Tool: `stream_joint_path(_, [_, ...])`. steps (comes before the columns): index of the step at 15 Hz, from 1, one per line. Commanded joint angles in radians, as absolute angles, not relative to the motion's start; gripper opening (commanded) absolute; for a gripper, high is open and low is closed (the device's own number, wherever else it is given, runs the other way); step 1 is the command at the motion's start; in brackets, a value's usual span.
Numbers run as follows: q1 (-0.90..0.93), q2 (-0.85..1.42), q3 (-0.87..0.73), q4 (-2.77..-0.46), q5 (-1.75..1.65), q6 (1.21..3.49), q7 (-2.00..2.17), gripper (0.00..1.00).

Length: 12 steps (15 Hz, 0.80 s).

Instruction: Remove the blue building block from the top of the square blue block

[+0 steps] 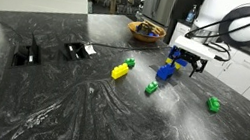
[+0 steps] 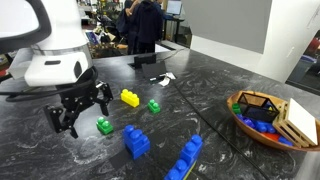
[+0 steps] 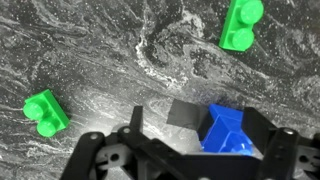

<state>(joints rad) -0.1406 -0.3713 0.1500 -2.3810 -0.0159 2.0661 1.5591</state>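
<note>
The gripper (image 2: 78, 118) hangs with jaws spread, holding nothing. The narrow block (image 2: 134, 134) appears to sit on the square block (image 2: 139, 150), near the gripper. It should centre over the narrow block, pinch only that one, and lift straight up so the base stays put.

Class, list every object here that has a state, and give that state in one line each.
gripper: open, hovering, holding nothing
blue building block: stacked on the square blue block, not gripped
square blue block: on the table, carrying it
yellow block: loose on the table
bowl: upright, holding toy pieces
</note>
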Motion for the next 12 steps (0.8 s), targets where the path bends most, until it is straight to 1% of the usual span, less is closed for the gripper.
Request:
stream_joint_path(1, [-0.145, -0.32, 0.133, -2.347, -0.028, 2.127, 1.712, 1.0])
stream_joint_path(5, [-0.161, -0.254, 0.143, -2.317, -0.19, 2.179, 1.907, 1.0])
stream_joint_path(8, [-0.15, -0.224, 0.121, -2.304, -0.294, 2.165, 2.004, 1.0])
stream_joint_path(12, [-0.138, -0.213, 0.073, -2.304, -0.298, 2.212, 2.0, 1.0])
